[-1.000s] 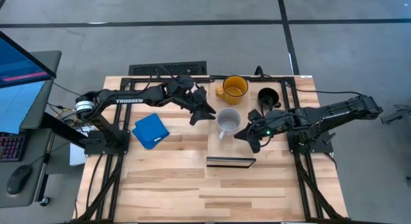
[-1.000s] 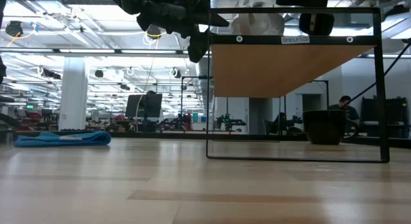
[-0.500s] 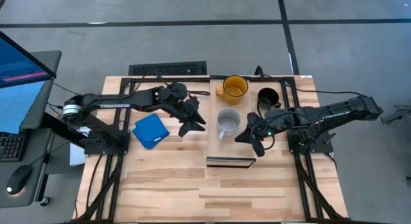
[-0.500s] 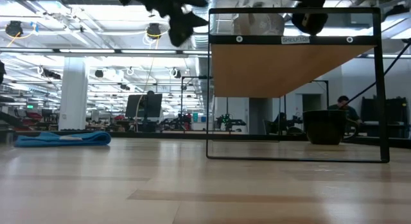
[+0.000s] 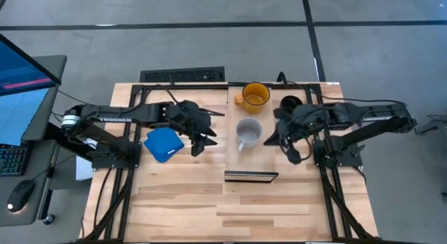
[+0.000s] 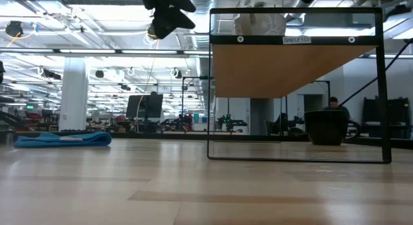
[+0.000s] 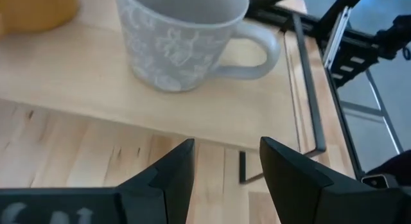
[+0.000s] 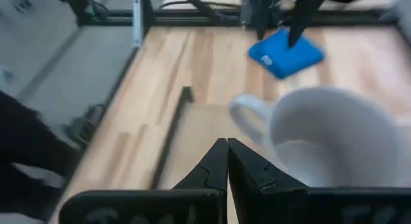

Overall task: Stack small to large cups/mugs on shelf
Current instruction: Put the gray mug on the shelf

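The light-wood shelf stands on its dark frame right of the table's middle. On it, bottom down, rest the yellow-orange mug at the far end and the grey-white patterned mug mid-board. The black mug stands on the table just right of the shelf, also in the low view. My left gripper hangs open left of the shelf, facing the grey mug. My right gripper hovers shut to the right of the grey mug.
A flat blue square object lies on the table just left of my left gripper. The shelf's near end carries nothing. Bare planked table stretches toward the near edge. A monitor and keyboard stand beyond the table's left edge.
My left gripper has drawn back from the shelf toward the table's left and near side, ending beside the blue object. My right gripper has risen and shifted slightly right, away from the grey mug. The mugs have stayed put.
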